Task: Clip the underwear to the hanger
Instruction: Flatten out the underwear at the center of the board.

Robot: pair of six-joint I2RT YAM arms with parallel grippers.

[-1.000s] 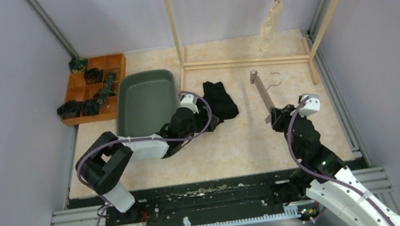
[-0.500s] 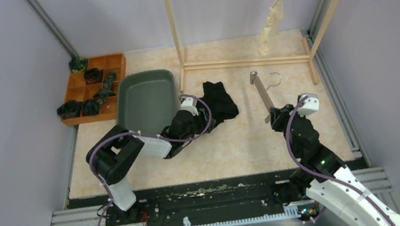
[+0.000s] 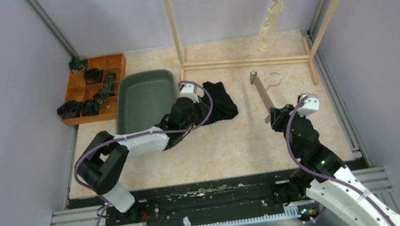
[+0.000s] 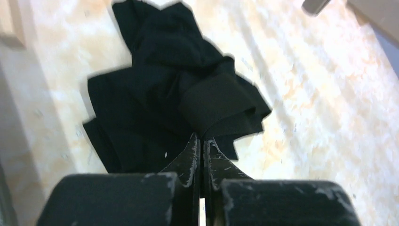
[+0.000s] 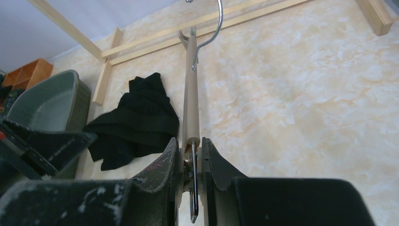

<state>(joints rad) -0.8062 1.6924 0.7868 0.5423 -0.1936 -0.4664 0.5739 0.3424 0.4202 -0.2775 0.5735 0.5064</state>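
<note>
The black underwear (image 3: 220,100) lies crumpled on the table right of the bin. My left gripper (image 3: 197,111) is at its near-left edge, shut on a fold of the waistband; in the left wrist view the black underwear (image 4: 164,80) bunches up into the closed left gripper (image 4: 202,137). The wooden hanger (image 3: 262,93) with a metal hook stands slanted, and my right gripper (image 3: 275,116) is shut on its lower clip end. The right wrist view shows the hanger (image 5: 190,94) rising from the right gripper (image 5: 192,147). Cream underwear (image 3: 270,19) hangs from the rack at the back.
A grey-green bin (image 3: 146,99) sits just left of the left gripper. An orange divided tray (image 3: 92,89) with dark items is at the back left. The wooden rack (image 3: 243,60) has its base rail behind the black underwear. Grey walls close in on both sides.
The left gripper has gone from open to shut on the black underwear and moved slightly toward the back. The right arm and hanger have not moved.
</note>
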